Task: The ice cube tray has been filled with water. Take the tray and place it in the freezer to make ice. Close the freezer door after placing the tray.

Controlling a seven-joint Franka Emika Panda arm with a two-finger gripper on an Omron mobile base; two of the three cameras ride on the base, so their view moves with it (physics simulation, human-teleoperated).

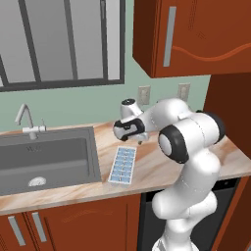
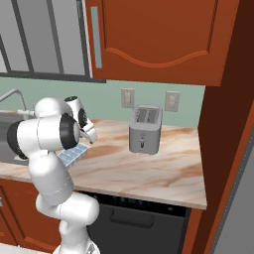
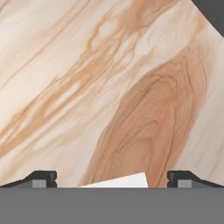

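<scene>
One step of three is in hand, and it is the first: reaching for the ice cube tray [image 1: 123,165], which is not yet gripped.

Farthest left in the left base view is the sink [image 1: 46,159] with its faucet [image 1: 27,121]. Just right of the sink, the tray lies flat on the marble counter [image 1: 147,164], near the front edge, its long axis running roughly front to back. Above the tray's far end hangs the gripper [image 1: 139,141], close over the counter and clear of the tray. Right of that stand the arm's bulky white joints.

In the hand view the two finger tips [image 3: 42,178] stand far apart at the bottom, nothing between them but the counter's brown grain; a white corner, judged to be the tray's [image 3: 120,180], pokes in between them at the lower edge. So the jaws are wide and empty.

The next move, as I judge it, calls for shifting the hand back over the tray, turning the jaws across its narrow width, then lowering and closing. The tray holds water, so it should be lifted level.

In the right base view the arm's elbow covers most of the tray [image 2: 73,155], leaving a blue-celled strip, with the toaster [image 2: 145,130] well to its right. The gripper itself is small and partly masked by the wrist in both base views, so its height over the counter is hard to read.
</scene>
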